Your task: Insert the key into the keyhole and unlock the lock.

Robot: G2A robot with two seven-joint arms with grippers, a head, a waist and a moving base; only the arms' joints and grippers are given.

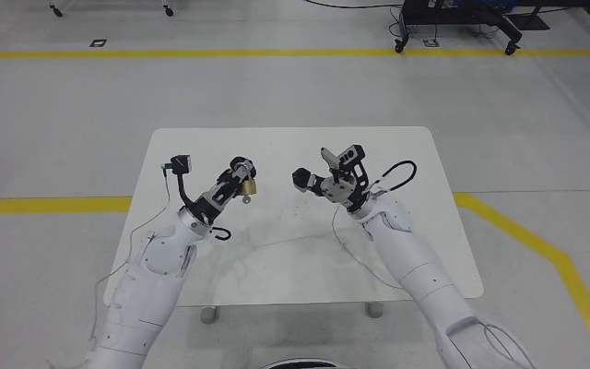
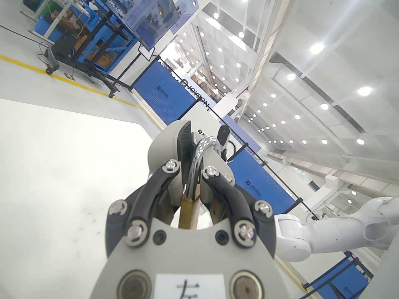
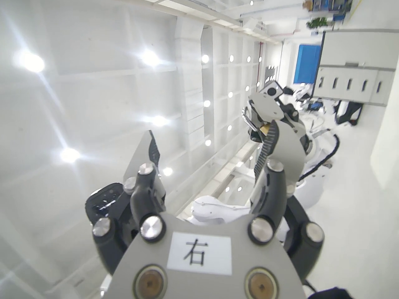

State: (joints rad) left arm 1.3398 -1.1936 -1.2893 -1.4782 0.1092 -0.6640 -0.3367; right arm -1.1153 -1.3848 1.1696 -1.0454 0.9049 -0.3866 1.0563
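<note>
The lock (image 1: 247, 188), a small brass padlock with a silver shackle, is held up above the white surface (image 1: 406, 240), off its top, over the half nearer the left arm. The left gripper (image 1: 241, 175) is clamped on the lock. In the left wrist view its fingers (image 2: 184, 138) press against the shackle from both sides, and the brass body (image 2: 188, 210) hangs back between them toward the palm. The right gripper (image 1: 304, 179) is near the lock and level with it, pointing at it across a clear gap, and it touches neither the lock nor the left gripper. In the right wrist view the right gripper (image 3: 212, 132) has its jaws spread wide with nothing between them, and the lock (image 3: 263, 129) shows just past one fingertip (image 3: 271, 135), still pinched in the left gripper. A small silver key sticks out of the bottom of the lock.
</note>
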